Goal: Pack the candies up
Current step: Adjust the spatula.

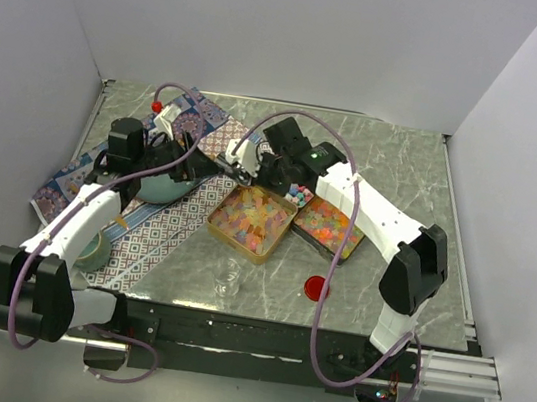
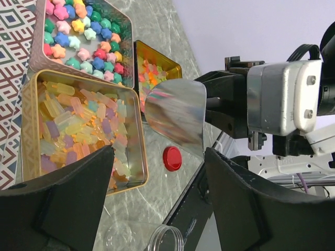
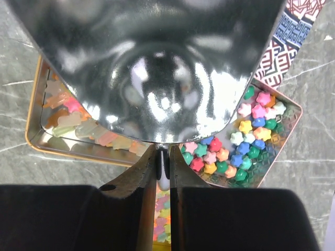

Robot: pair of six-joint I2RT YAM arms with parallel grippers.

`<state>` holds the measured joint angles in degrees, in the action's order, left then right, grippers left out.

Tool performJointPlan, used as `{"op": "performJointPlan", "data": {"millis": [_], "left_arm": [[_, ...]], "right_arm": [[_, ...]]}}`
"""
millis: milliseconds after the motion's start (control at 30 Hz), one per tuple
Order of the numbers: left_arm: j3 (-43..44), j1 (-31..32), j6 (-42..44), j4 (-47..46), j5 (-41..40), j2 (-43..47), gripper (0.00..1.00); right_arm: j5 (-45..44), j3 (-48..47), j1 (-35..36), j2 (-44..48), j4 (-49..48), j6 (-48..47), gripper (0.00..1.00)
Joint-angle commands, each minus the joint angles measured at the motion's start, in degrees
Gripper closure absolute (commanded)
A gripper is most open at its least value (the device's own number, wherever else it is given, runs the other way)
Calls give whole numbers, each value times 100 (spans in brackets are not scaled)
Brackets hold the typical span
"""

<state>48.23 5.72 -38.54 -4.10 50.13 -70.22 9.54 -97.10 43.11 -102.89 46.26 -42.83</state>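
Keep right gripper [image 3: 163, 167] clamped on scoop [image 3: 157, 68] only until left has hold of it; hold it up between left gripper's fingers; left gripper [image 2: 157, 157] closing.

We record the scoop [image 3: 157, 68] as polished metal, mirror-bright and smooth. The tins [image 2: 27, 130] are gold-toned metal with glossy walls. The pale candies [image 2: 78, 125] are translucent and waxy; the star-shaped candies [image 2: 78, 31] are opaque, with a satin face. The desk [image 1: 406, 161] has a smooth, stone-patterned surface. The mat [image 1: 157, 235], seen mostly from afar, is probably printed cloth, matt. The red disc [image 2: 172, 158] is glossy. On the left claw [image 2: 159, 154] the fingers [image 2: 73, 204] are matt black.
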Motion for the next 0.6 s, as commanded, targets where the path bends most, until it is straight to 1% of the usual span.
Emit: {"op": "performJointPlan", "data": {"millis": [0, 300, 333, 367, 433, 467, 533, 567], "left_arm": [[-41, 17, 5, -258, 50, 87, 26], [134, 0, -100, -320, 14, -115, 28], [178, 8, -92, -302, 32, -133, 29], [178, 9, -83, -320, 58, -176, 34], [178, 9, -22, -293, 137, -229, 38], [161, 9, 5, -311, 172, -282, 47], [73, 9, -21, -416, 321, -317, 61], [38, 0, -48, -469, 366, -326, 76]], "right_arm": [[223, -275, 118, 243, -109, 99, 100], [277, -46, 417, 638, 41, -103, 100], [268, -20, 409, 682, 41, -129, 100], [268, 7, 417, 726, 24, -112, 100], [259, 68, 417, 884, -20, -68, 100], [268, 94, 426, 937, -12, -59, 100], [294, 147, 409, 1086, -21, -24, 100], [303, 182, 408, 1131, -21, -32, 100]]}}
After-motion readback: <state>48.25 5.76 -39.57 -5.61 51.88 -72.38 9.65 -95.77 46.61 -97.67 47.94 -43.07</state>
